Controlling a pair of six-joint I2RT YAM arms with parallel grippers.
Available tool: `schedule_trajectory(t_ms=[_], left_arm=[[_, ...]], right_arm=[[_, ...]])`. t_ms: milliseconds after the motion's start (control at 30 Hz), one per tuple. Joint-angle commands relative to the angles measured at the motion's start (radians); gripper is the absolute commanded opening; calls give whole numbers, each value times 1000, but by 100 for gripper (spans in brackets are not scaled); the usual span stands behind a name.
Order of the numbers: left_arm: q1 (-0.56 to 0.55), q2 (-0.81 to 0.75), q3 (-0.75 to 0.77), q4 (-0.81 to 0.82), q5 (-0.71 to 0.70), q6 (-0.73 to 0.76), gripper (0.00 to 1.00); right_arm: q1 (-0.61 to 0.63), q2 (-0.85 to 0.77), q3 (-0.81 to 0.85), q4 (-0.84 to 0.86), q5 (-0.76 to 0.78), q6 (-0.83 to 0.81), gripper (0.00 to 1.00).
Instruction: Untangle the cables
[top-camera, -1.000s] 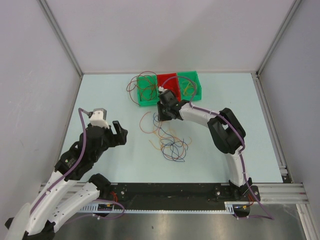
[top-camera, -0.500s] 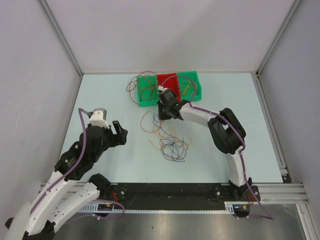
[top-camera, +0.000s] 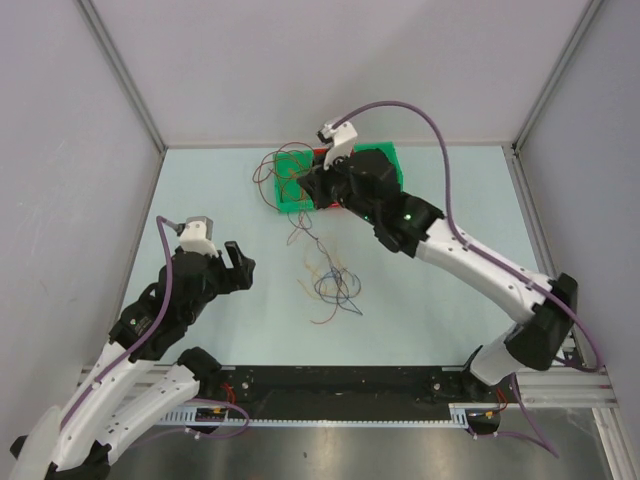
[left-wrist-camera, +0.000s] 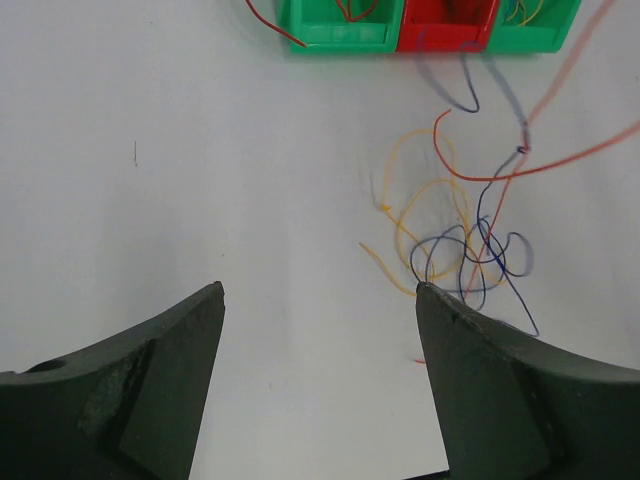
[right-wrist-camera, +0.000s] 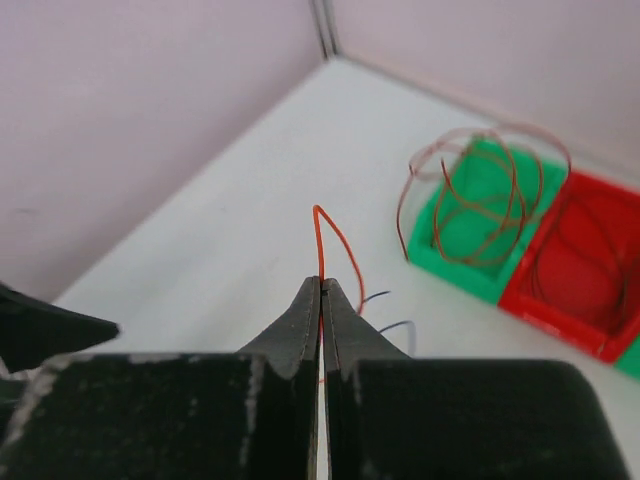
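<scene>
Cables (top-camera: 330, 285) lie in a loose heap on the table (top-camera: 200, 190), and 1 of them is pinched by the right gripper (right-wrist-camera: 320, 285). Its 2 fingers are squeezed tight together on a thin red cable (right-wrist-camera: 320, 245). The red cable pokes up out of the fingertips, bends over in a small hook and goes back down on the other side. From above, the right gripper is up in the air, over the near edge of the left green bin (top-camera: 285, 207). Thin strands run from it down to the heap. The heap sits on the table just in front of the bins, between the 2 arms. Blue, orange, yellow and red cables are looped through each other in it.

3 bins stand in a row at the far side of the table. Next to the left green bin is the red bin (right-wrist-camera: 560, 310), and then the right green bin (top-camera: 390, 162). Brown cable loops (right-wrist-camera: 480, 190) fill the left green bin and stick out over its rim. Thin loops lie in the red bin too.

The left gripper (left-wrist-camera: 318, 290) is wide open and holds nothing. It hovers over the table on the left side, well apart from the heap. Its 2 fingers point toward the bins.
</scene>
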Motion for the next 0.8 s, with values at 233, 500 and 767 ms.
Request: schedule_trajectory(t_ms=[233, 500, 767], left_arm=[[8, 3, -2, 28, 5, -2, 82], [11, 5, -2, 27, -3, -5, 82], [11, -3, -1, 22, -10, -9, 82]], right_arm=[[66, -230, 27, 303, -10, -239, 0], [166, -197, 293, 319, -51, -390, 0], [228, -96, 467, 272, -8, -503, 0]])
